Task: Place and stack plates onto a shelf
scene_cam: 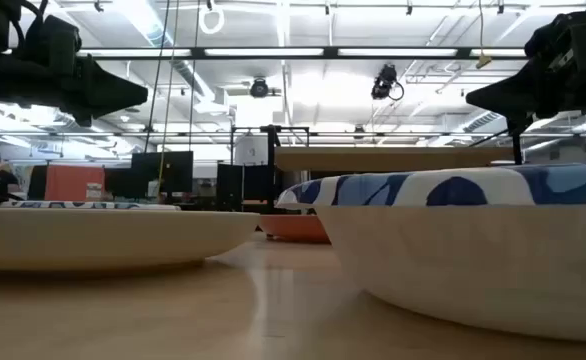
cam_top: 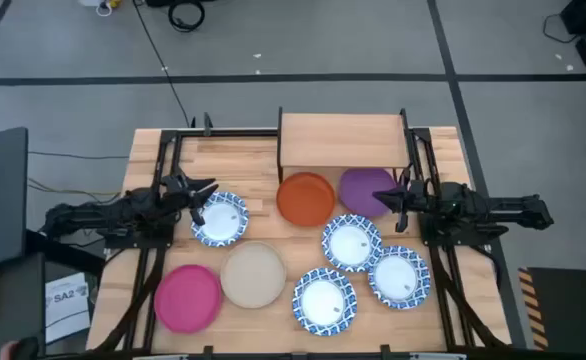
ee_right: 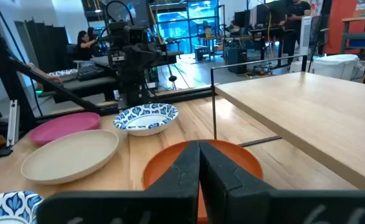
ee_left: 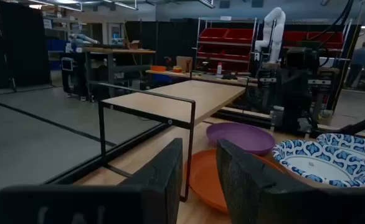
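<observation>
The shelf (cam_top: 343, 140) stands at the table's far edge, bare on top. In front of it lie the orange plate (cam_top: 306, 198) and the purple plate (cam_top: 366, 188). Blue-rimmed white plates lie at the left (cam_top: 219, 218) and right of centre (cam_top: 351, 243), (cam_top: 398, 276), (cam_top: 324, 300). The pink plate (cam_top: 187, 297) and the beige plate (cam_top: 253, 275) lie near the front left. My left gripper (cam_top: 211, 192) hovers open above the left blue-rimmed plate's far edge. My right gripper (cam_top: 388, 195) hovers shut over the purple plate's right edge. Both point toward the table's middle.
The shelf's thin black legs (ee_left: 190, 149) stand at its left and right ends. Black frame rails (cam_top: 163, 160) run along both table sides. Bare wood (cam_top: 233, 160) lies left of the shelf. People sit at desks beyond the table (ee_right: 86, 40).
</observation>
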